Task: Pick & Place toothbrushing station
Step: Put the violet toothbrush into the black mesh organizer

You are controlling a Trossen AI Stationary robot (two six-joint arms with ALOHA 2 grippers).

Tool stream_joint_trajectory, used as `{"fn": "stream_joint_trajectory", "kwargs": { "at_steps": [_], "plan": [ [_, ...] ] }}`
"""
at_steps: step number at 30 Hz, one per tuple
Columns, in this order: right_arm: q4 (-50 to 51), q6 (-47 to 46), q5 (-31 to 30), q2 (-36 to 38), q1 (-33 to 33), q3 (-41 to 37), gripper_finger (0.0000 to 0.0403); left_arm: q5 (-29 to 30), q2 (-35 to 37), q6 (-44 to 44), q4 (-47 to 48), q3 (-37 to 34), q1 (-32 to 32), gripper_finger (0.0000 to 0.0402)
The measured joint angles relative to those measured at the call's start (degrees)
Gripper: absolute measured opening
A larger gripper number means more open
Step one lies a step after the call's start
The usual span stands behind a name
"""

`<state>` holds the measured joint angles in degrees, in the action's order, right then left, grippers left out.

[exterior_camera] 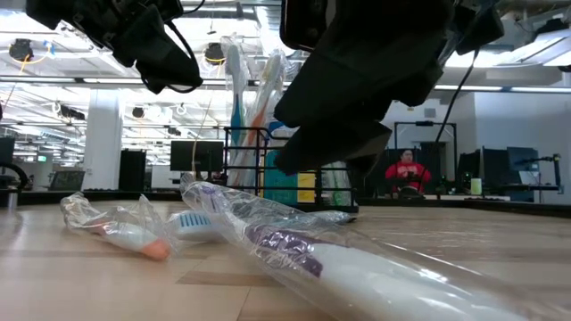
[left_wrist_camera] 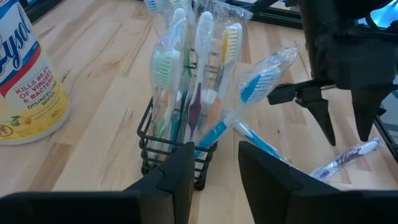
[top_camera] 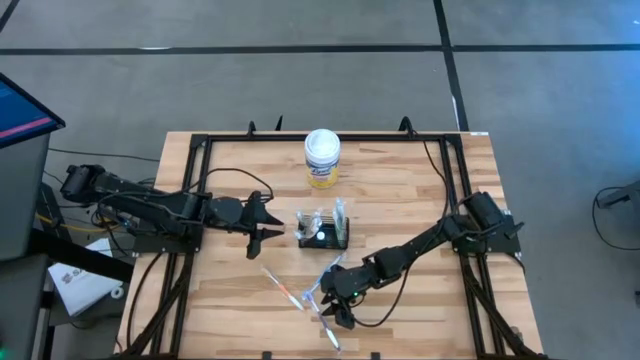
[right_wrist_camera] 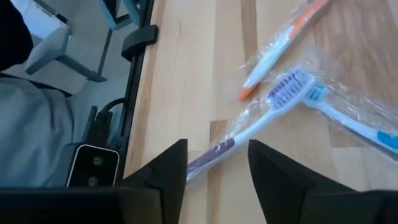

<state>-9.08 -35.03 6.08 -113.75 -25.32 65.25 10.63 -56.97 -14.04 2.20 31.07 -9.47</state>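
Observation:
The toothbrushing station (top_camera: pixel 323 232), a small black wire-mesh holder (left_wrist_camera: pixel 177 146), stands mid-table with several plastic-wrapped toothbrushes upright in it. My left gripper (top_camera: pixel 271 229) hovers open just left of it, its fingers (left_wrist_camera: pixel 216 168) level with the holder's near wall. Three wrapped toothbrushes lie flat on the wood nearer the front: an orange-tipped one (right_wrist_camera: pixel 283 40), a blue one (right_wrist_camera: pixel 348 118) and a purple-handled one (right_wrist_camera: pixel 261 118). My right gripper (top_camera: pixel 335 308) is open above the purple one, its fingers (right_wrist_camera: pixel 217 162) near the handle's purple middle.
A white canister with a yellow label (top_camera: pixel 322 158) stands behind the holder near the far edge. A black frame (top_camera: pixel 200 200) runs around the tabletop. Bare wood lies to the left and right of the front toothbrushes. A person sits far off in the room (exterior_camera: pixel 406 169).

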Motion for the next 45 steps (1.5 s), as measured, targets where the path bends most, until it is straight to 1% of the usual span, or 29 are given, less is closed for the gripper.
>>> {"fn": "stream_joint_trajectory", "kwargs": {
  "at_steps": [4,6,10,20,27,32,34,38,39,42,45],
  "plan": [
    [-1.23,-0.63,-0.1,-1.27,-0.09,-0.28,0.0164,-0.01,0.0,-0.02,0.0,0.0,0.0,0.0116],
    [-4.8,-1.03,-0.06,-3.19,-0.28,0.37,0.0162,-0.01,0.0,-0.02,-0.02,0.0,0.0,0.0116],
    [-3.28,-1.11,1.03,-6.55,-0.42,1.38,0.0157,0.0,-0.02,-0.02,-0.04,0.0,0.0,0.0116],
    [-3.82,-1.29,1.53,-6.74,0.11,2.4,0.015,0.01,-0.02,-0.39,-0.07,0.0,0.0,0.0116],
    [-5.31,-2.49,1.54,-9.36,0.64,3.76,0.0142,0.01,-0.02,-0.39,-0.04,0.0,0.0,0.0116],
    [-4.48,-2.26,1.57,-9.69,1.13,4.72,0.0109,0.01,-0.02,-0.39,-0.06,0.0,0.0,0.0117],
    [-4.48,-2.2,1.54,-9.69,1.19,4.72,0.0084,0.01,-0.02,-0.39,-0.07,0.0,0.0,0.0117],
    [-4.56,-1.9,1.58,-9.69,1.4,4.74,0.002,0.01,-0.02,-0.39,-0.07,0.0,0.0,0.0117],
    [-4.63,-1.29,1.65,-9.69,1.4,4.74,0.0012,0.01,-0.02,-0.39,-0.07,0.0,0.0,0.0117],
    [-4.63,-1.0,1.62,-9.69,1.36,4.74,0.0014,0.0,-0.02,-0.39,-0.06,0.0,0.0,0.0117],
    [-4.66,-0.84,1.58,-9.69,1.36,4.74,0.0006,0.01,-0.02,-0.39,-0.07,0.0,0.0,0.0117]
  ]
}}
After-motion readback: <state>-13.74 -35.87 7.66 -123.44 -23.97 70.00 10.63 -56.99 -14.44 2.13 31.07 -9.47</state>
